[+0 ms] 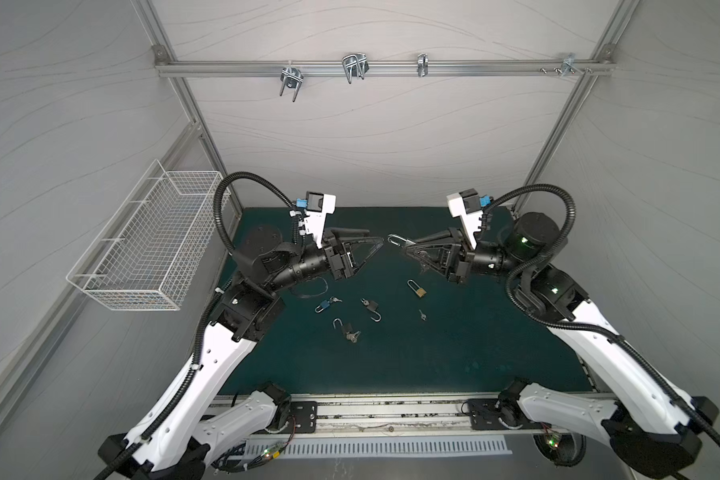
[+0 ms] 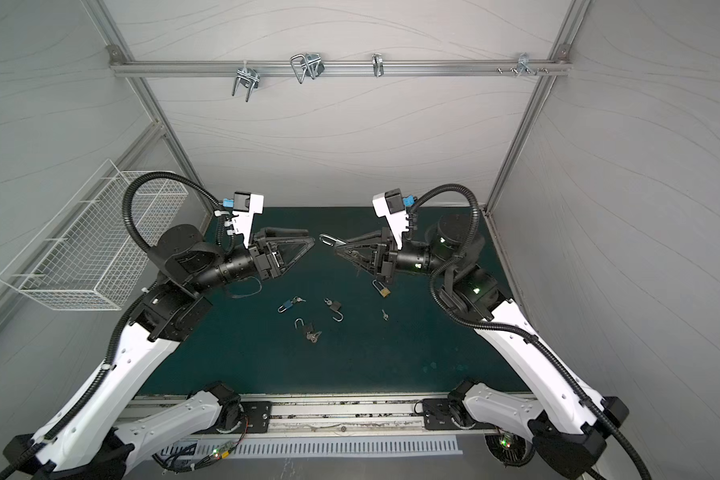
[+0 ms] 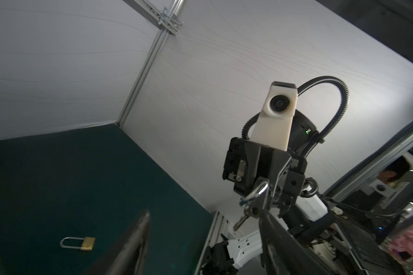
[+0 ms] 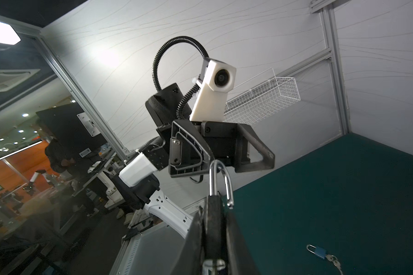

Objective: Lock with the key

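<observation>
Where the green mat covers the tabletop, a white wire basket hangs on the wall to its left. Above the middle of the mat the two arms face each other, tips near but apart. The left gripper has its jaws spread wide and holds nothing. The right gripper is closed tight on the body of the held padlock, raised well clear of the mat. Its silver shackle points at the left gripper with one leg swung free. A bunch of keys dangles under it; whether one sits in the keyhole I cannot tell.

On the mat below lie a brass padlock with a long closed shackle, a blue padlock with keys attached, a black padlock and a dark padlock, both with open shackles, and a loose key.
</observation>
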`<state>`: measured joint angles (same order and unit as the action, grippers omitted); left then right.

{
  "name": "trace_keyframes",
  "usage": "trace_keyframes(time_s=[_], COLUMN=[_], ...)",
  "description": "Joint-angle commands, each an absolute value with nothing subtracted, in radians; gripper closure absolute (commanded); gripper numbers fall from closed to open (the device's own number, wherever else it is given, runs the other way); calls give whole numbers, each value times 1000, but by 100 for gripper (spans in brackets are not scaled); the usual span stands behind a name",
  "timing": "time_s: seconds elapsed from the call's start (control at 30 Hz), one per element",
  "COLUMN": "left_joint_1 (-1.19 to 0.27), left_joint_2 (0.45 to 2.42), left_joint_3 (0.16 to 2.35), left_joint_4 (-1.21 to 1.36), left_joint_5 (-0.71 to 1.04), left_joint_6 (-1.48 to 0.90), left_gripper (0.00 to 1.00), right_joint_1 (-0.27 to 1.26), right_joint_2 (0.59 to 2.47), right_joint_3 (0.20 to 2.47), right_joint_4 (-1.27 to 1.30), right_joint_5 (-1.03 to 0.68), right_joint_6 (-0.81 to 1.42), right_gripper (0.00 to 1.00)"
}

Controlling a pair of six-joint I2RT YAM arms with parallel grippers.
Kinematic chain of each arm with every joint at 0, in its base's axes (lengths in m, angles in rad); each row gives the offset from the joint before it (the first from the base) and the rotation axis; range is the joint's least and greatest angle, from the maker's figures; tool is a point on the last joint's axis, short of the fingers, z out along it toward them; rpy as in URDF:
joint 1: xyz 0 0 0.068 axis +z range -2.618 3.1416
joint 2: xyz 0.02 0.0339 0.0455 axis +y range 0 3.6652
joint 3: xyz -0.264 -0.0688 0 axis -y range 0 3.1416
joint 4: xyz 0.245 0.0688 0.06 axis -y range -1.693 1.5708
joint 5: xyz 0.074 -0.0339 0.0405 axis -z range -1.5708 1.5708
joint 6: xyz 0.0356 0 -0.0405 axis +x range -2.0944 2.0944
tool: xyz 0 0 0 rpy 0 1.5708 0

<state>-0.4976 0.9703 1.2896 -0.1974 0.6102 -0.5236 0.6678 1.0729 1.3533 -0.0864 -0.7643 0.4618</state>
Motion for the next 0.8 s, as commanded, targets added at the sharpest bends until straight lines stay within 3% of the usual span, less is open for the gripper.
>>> trace_keyframes(time_s=[0.0, 0.17, 0.3, 0.57, 0.67, 0.77], left_joint_1=[-486, -485, -488, -541, -594, -618], left_joint_2=[967, 1009, 1023, 1039, 1050, 1057], left_joint_3=[1406, 1473, 1456, 1417, 1417, 1417], left_joint_4=[-434, -535, -481, -344, -356, -353], left_joint_5=[598, 762, 832, 921, 927, 927], left_joint_6=[-330, -221, -237, -303, -280, -278], left_gripper=[31, 31, 31, 31, 39, 54], right_joint_1=[597, 548, 563, 634, 639, 642], right_joint_2=[1074, 1140, 1186, 1200, 1202, 1203], right_joint_3=[1452, 1572, 1593, 1575, 1567, 1566], right_joint_4=[-319, -535, -556, -536, -518, -520], right_joint_5=[-899, -1031, -1116, -1106, -1096, -1093], right_joint_6=[340, 244, 268, 284, 300, 306], right_gripper=[100, 100, 100, 100, 100, 100])
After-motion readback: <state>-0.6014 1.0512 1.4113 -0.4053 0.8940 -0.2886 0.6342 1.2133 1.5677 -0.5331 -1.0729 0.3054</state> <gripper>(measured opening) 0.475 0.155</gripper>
